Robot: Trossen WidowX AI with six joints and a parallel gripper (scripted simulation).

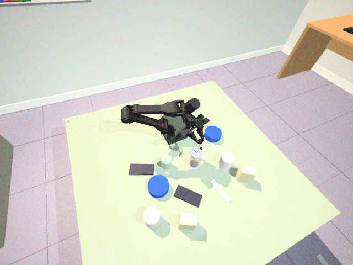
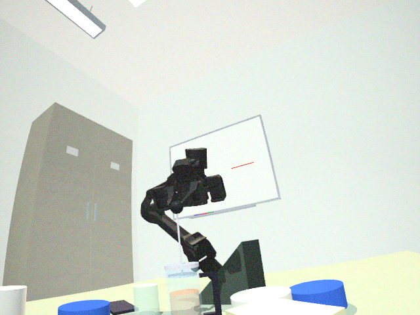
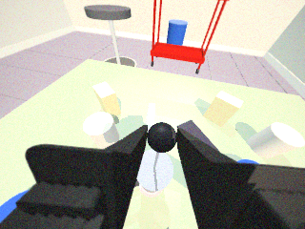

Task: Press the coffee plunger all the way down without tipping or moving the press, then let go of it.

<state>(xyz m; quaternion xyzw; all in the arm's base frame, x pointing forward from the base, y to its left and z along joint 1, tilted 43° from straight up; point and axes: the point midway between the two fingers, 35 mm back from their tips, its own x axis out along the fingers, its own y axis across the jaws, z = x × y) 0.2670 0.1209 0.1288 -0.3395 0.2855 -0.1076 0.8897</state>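
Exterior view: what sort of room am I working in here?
Most likely an office or classroom: a whiteboard on the wall, a tall cabinet in the corner, and a strip light overhead.
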